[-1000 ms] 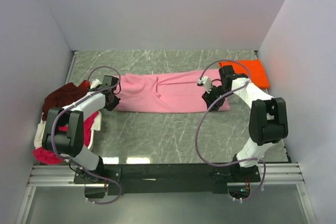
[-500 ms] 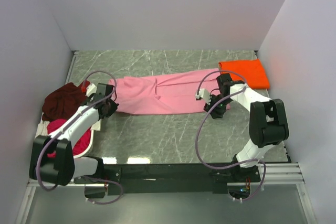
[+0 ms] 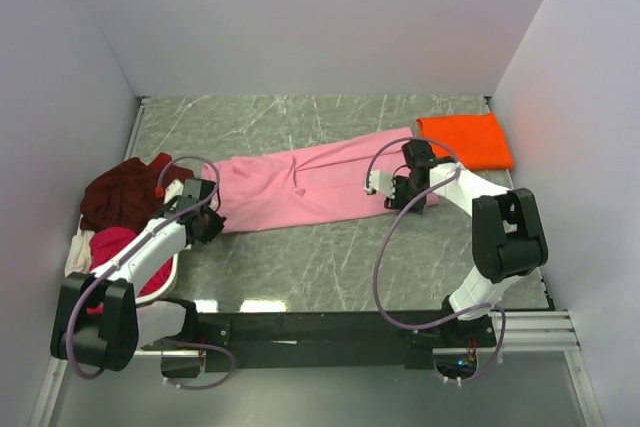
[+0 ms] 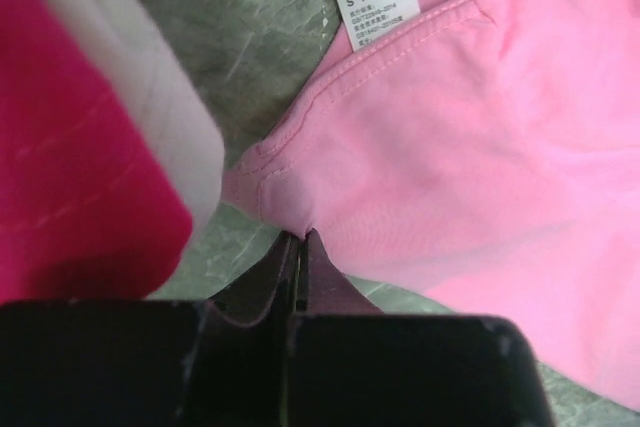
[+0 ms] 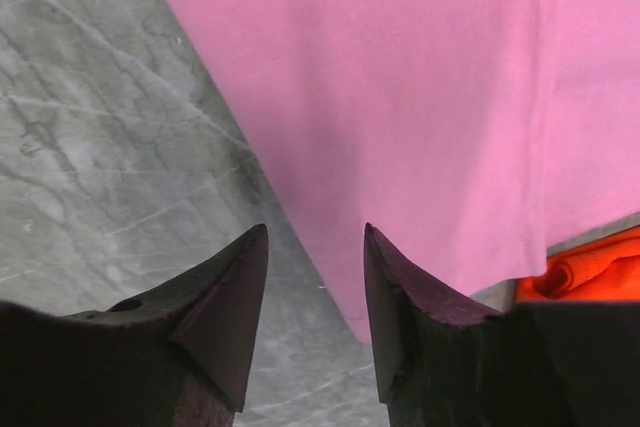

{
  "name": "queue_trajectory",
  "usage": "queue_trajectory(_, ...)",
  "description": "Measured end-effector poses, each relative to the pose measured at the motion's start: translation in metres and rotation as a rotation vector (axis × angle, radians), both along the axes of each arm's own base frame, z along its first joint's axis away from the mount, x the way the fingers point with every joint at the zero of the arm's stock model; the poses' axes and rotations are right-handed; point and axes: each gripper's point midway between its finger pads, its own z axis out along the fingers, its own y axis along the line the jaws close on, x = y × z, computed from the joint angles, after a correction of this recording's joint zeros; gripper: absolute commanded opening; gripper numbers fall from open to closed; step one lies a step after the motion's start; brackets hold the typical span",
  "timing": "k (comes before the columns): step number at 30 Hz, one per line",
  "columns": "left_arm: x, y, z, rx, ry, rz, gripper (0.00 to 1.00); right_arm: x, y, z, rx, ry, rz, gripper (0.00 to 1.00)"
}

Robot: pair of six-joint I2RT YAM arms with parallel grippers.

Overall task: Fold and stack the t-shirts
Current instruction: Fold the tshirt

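Note:
A light pink t-shirt, folded into a long strip, lies slanted across the table. My left gripper is shut on its near-left corner; the left wrist view shows the jaws pinching the pink hem below a size label. My right gripper stands open over the strip's right end, its fingertips straddling the pink edge. A folded orange t-shirt lies at the far right. Maroon, magenta-red and cream t-shirts are heaped at the left.
The green marble tabletop is walled in white at the left, back and right. The heap of shirts presses close beside my left arm. A metal rail with both arm bases runs along the near edge.
My left gripper closed on the pink shirt's corner and drew back toward the near edge, dragging the left end with it, so the strip now slants. The right gripper shifted slightly left, still open.

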Motion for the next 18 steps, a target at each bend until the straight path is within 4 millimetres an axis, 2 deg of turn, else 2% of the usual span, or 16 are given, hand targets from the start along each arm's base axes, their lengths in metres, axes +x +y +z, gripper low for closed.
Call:
queue_trajectory(4,-0.001,-0.001,0.006,-0.011,-0.023,0.000,0.03,0.003,0.003,-0.004,-0.032,-0.018,0.022,0.43)
queue_trajectory(6,-0.002,-0.001,0.007,-0.018,-0.030,0.001,0.02,0.003,0.002,-0.010,-0.048,-0.012,0.029,0.34)
queue_trajectory(7,-0.003,-0.002,0.006,-0.021,-0.029,0.000,0.03,0.003,0.001,-0.013,-0.055,-0.005,0.029,0.29)
queue_trajectory(8,-0.004,-0.002,0.005,-0.024,-0.026,-0.001,0.03,0.003,0.001,-0.014,-0.062,-0.006,0.030,0.19)
queue_trajectory(11,-0.009,-0.003,0.001,-0.028,-0.015,-0.003,0.03,0.003,-0.001,-0.016,-0.072,-0.012,0.034,0.00)
queue_trajectory(15,-0.013,-0.004,0.001,-0.038,-0.014,-0.009,0.04,0.000,-0.002,-0.015,-0.076,-0.022,0.038,0.00)
queue_trajectory(18,-0.015,-0.007,0.005,-0.056,-0.025,-0.022,0.04,-0.018,-0.006,-0.015,-0.083,0.004,0.058,0.00)
